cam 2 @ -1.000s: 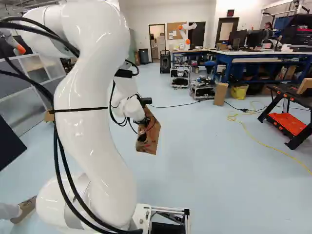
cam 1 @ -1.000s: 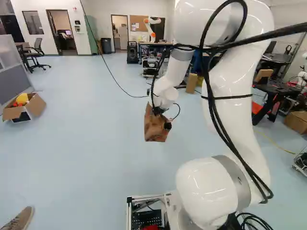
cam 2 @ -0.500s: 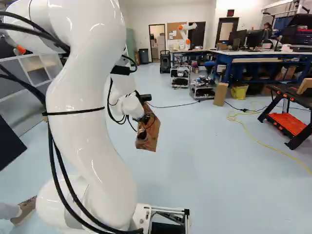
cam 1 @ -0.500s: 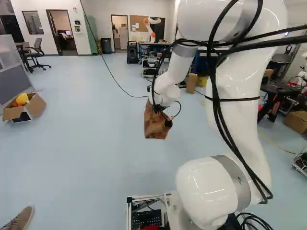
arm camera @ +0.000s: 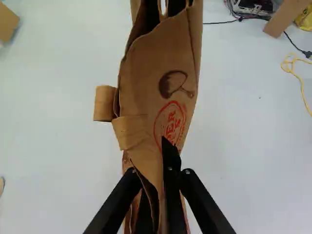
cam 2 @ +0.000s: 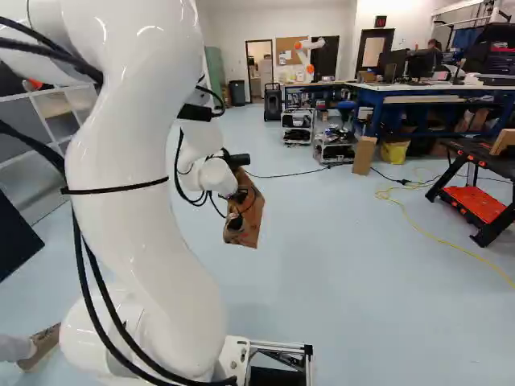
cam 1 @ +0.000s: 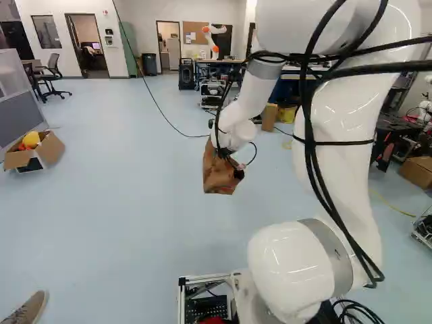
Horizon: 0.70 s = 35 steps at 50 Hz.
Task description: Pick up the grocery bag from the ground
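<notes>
In the left base view my gripper (cam 1: 224, 154) is at the top of the brown paper grocery bag (cam 1: 219, 177), which seems to hang above the floor. The same bag (cam 2: 245, 219) shows at the end of the arm in the right base view. Seen from the wrist, the gripper (arm camera: 160, 179) is shut on the bag (arm camera: 146, 83), its paper creased and pinched between the black fingers. A paper handle loop sticks out beside the bag's printed side. The lower parts of the fingers have folded paper between them.
An open cardboard box (cam 1: 48, 150) with yellow and red things stands at the left of the left base view. A shoe (cam 1: 27, 309) is near the base. A black and orange stand (cam 2: 475, 201), a yellow cord (cam 2: 434, 235) and blue workbenches lie to the right. Another robot (cam 2: 306, 55) stands far back.
My arm's upper part has swung rightward in the left base view and leftward in the right one. The bag has risen slightly with the gripper. The base has not moved.
</notes>
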Tool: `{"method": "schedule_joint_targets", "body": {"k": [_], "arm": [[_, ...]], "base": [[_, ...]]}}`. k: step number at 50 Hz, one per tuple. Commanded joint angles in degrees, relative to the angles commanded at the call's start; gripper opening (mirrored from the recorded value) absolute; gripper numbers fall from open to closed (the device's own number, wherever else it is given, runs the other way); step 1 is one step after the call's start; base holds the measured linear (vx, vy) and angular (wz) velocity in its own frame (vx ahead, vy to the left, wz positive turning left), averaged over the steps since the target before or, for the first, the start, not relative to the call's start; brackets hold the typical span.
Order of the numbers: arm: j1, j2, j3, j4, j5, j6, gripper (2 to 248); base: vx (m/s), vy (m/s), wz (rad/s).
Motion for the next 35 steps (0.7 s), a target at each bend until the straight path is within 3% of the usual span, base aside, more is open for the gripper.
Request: {"method": "schedule_joint_targets", "body": {"k": [35], "arm": [[-1.2,11.8,11.5,1.3,9.8,0.0,21]], "base": [[0.000,0.000,0.000]]}}
